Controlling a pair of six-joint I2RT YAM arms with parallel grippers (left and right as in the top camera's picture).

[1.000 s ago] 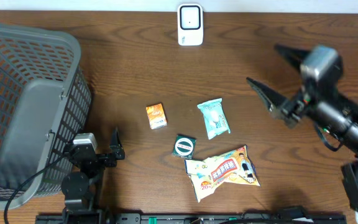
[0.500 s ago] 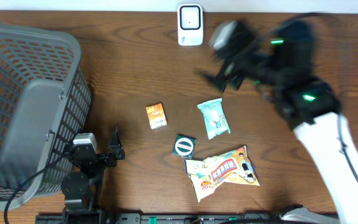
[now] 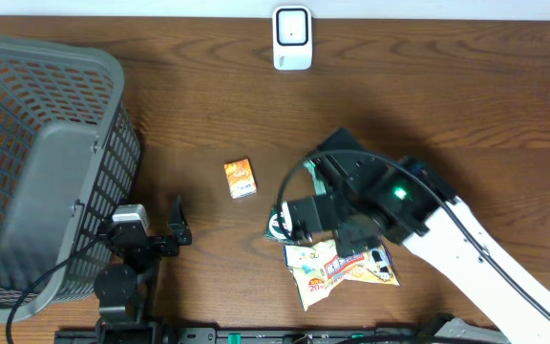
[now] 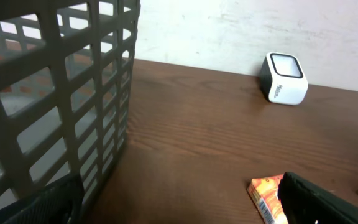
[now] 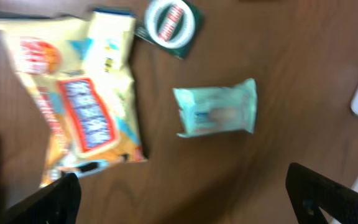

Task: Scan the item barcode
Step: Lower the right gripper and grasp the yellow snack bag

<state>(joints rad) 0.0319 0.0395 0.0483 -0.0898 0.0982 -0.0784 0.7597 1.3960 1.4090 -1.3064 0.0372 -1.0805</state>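
Pale green packet (image 5: 216,112) lying on the wooden table (image 5: 291,62), right gripper (image 5: 188,196) hovering above it, jaws spread wide and empty, yellow snack bag (image 5: 79,99) lying alongside, white scanner (image 3: 292,38) sitting at the far edge, left gripper (image 4: 182,208) gaping empty beside the grey basket (image 3: 36,143)

Grey lattice basket (image 3: 57,53), white scanner (image 3: 292,38) (dark face), orange packet (image 3: 240,179), mint pouch (image 5: 216,112), yellow bag (image 5: 79,99), wood-grain table (image 3: 189,96)

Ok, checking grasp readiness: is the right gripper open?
Open: the right gripper shows its fingers wide apart in the wrist view, nothing between them.
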